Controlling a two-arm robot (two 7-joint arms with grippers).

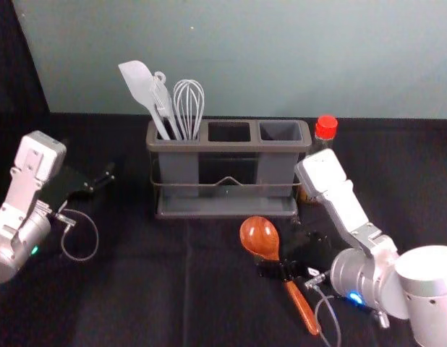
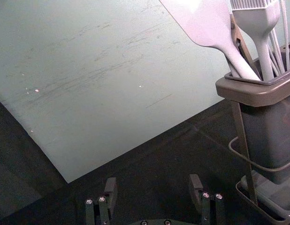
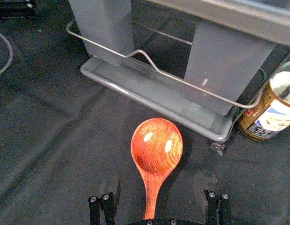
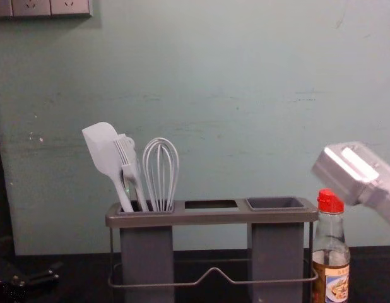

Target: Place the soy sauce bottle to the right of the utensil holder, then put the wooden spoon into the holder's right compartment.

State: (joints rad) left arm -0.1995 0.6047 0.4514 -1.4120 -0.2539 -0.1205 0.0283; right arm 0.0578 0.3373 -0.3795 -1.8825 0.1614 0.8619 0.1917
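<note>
Straddling the wooden spoon [image 1: 260, 237], our right gripper [image 1: 275, 270] has its fingers spread, one each side of the handle. Spoon is glossy, reddish-orange, grain showing; lies on the black tabletop [image 1: 122, 296], bowl near the utensil holder's [image 1: 278, 170] front edge, handle slanting toward us and right. We see the soy sauce bottle [image 4: 330, 243] upright, just beside the holder's right edge: clear glass, red cap, brown liquid, picture label, print too small to read. Left gripper [image 1: 100, 181] is left of the holder, fingers spread wide.
</note>
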